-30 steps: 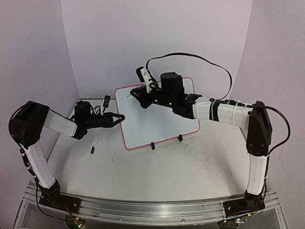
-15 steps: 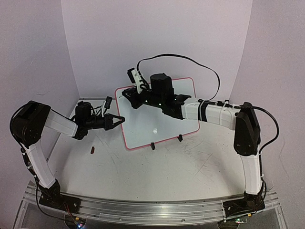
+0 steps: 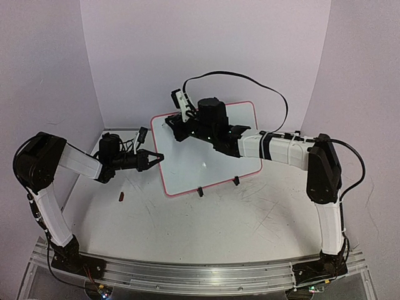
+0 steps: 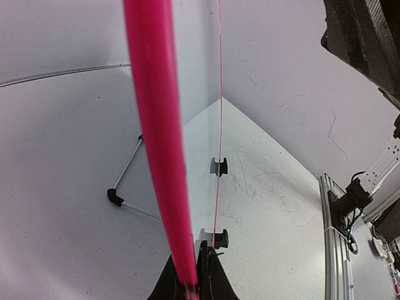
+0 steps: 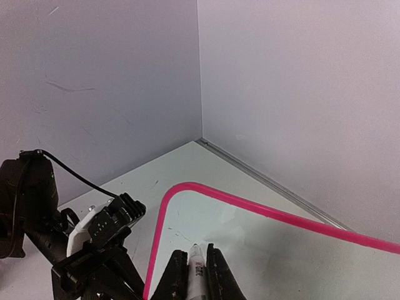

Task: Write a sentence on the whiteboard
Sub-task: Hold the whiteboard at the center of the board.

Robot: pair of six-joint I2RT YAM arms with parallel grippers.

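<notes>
The whiteboard (image 3: pixel 212 156) rests on the counter (image 3: pixel 187 225), with two black clip feet (image 3: pixel 200 191) on its near edge. At the whiteboard's left edge, the left jaws are clamped on the red-pink rim (image 4: pixel 156 156). Over its far left corner, the right jaws pinch a marker (image 5: pixel 195 270) with the tip pointing down at the white face; whether it touches cannot be told. No lettering shows on the whiteboard, so the step in hand is likely starting the first line. To do it well, the left arm (image 3: pixel 75 164) should brace the rim so the whiteboard cannot slide. The right arm (image 3: pixel 281 145) should press lightly, start close to the left rim and run level towards the whiteboard's right edge, leaving room nearer the clip feet for another line.
</notes>
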